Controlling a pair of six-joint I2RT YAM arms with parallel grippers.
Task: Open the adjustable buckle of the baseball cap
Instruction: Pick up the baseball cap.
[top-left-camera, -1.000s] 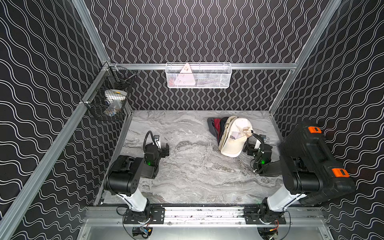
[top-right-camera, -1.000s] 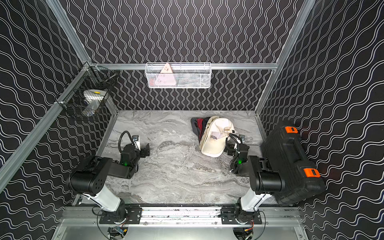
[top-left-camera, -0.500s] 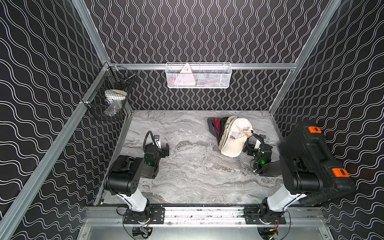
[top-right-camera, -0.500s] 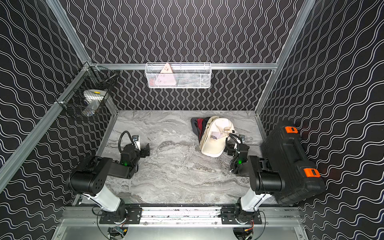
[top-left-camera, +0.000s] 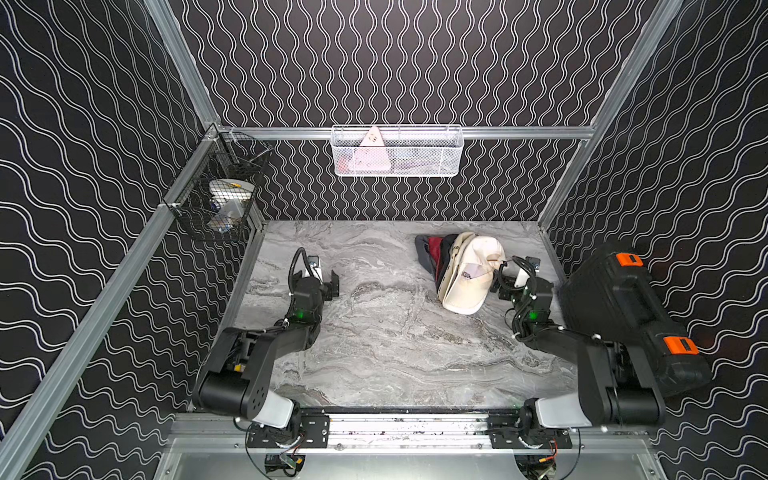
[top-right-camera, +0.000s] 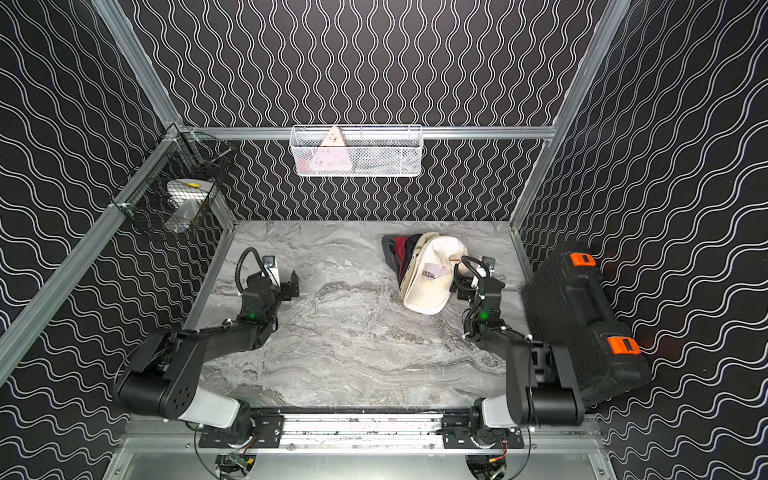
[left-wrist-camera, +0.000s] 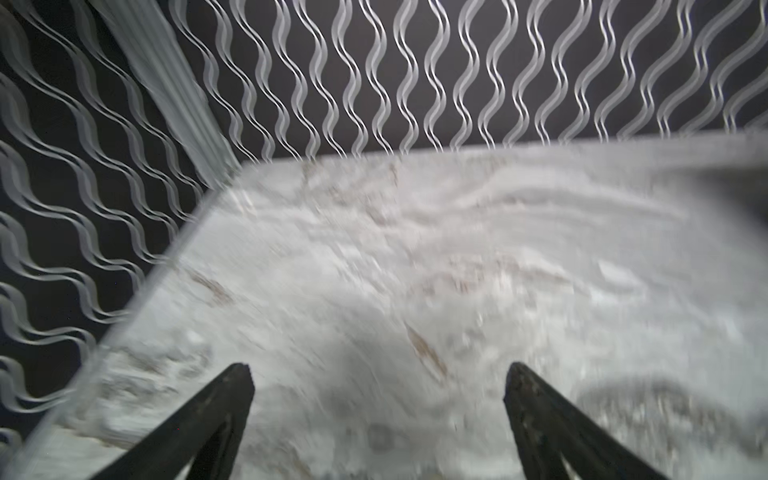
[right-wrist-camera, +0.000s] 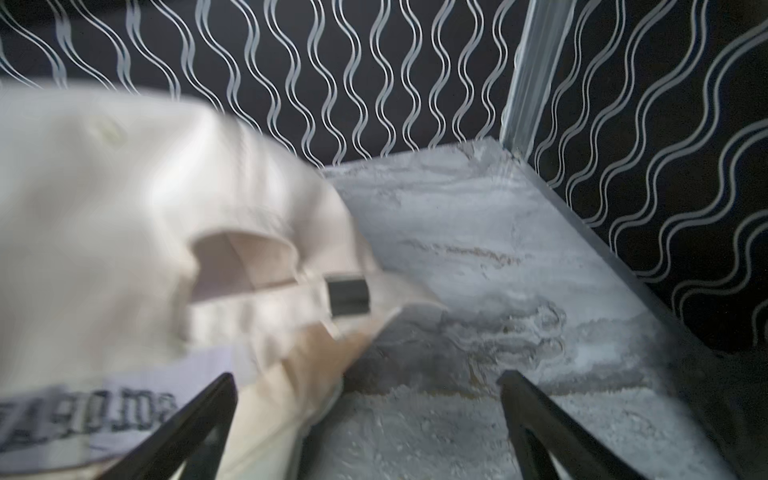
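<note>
A cream baseball cap (top-left-camera: 469, 270) (top-right-camera: 432, 274) lies at the back right of the marble table, on top of a dark and red cap (top-left-camera: 430, 253). In the right wrist view the cream cap (right-wrist-camera: 104, 199) shows its rear opening, with the strap running through a dark metal buckle (right-wrist-camera: 348, 296). My right gripper (top-left-camera: 503, 280) (right-wrist-camera: 365, 382) stands open just right of the cap. Neither finger touches the cap, and the buckle is a little ahead of the jaws. My left gripper (top-left-camera: 330, 284) (left-wrist-camera: 378, 372) is open over bare table at the left, far from the cap.
A black tool case (top-left-camera: 631, 316) with orange latches leans against the right wall, close behind my right arm. A white wire basket (top-left-camera: 397, 151) hangs on the back wall. A black wire basket (top-left-camera: 220, 203) hangs at the left corner.
</note>
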